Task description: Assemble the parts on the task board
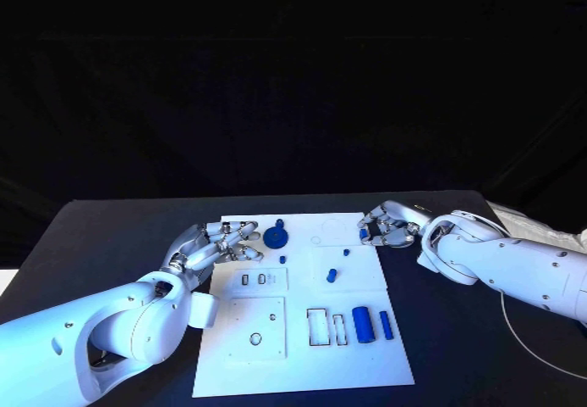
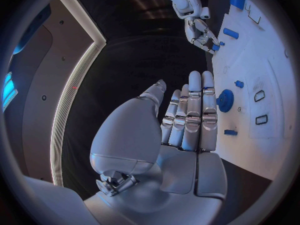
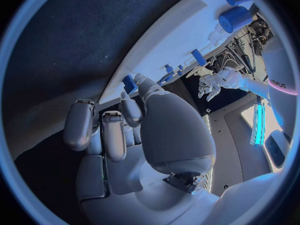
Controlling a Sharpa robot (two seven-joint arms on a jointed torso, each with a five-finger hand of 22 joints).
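Observation:
The white task board (image 1: 306, 356) lies mid-table. At its far left corner my left hand (image 1: 226, 242) hovers with fingers stretched out (image 2: 190, 112) and nothing in it, just left of a round blue part (image 1: 276, 237) (image 2: 225, 100). At the far right corner my right hand (image 1: 389, 227) (image 3: 125, 120) pinches a small blue part (image 3: 129, 82) (image 2: 214, 47) between thumb and a finger. Small blue parts (image 1: 332, 275) (image 1: 284, 259) lie mid-board. A blue cylinder (image 1: 362, 322) and a blue bar (image 1: 385, 325) lie near the right edge.
Rectangular slots (image 1: 324, 326) sit beside the cylinder, and two raised square plates (image 1: 257, 332) (image 1: 260, 279) occupy the board's left half. A thin white cable (image 1: 514, 326) curves over the black table on the right, and a white object (image 1: 520, 222) lies at the table's far right.

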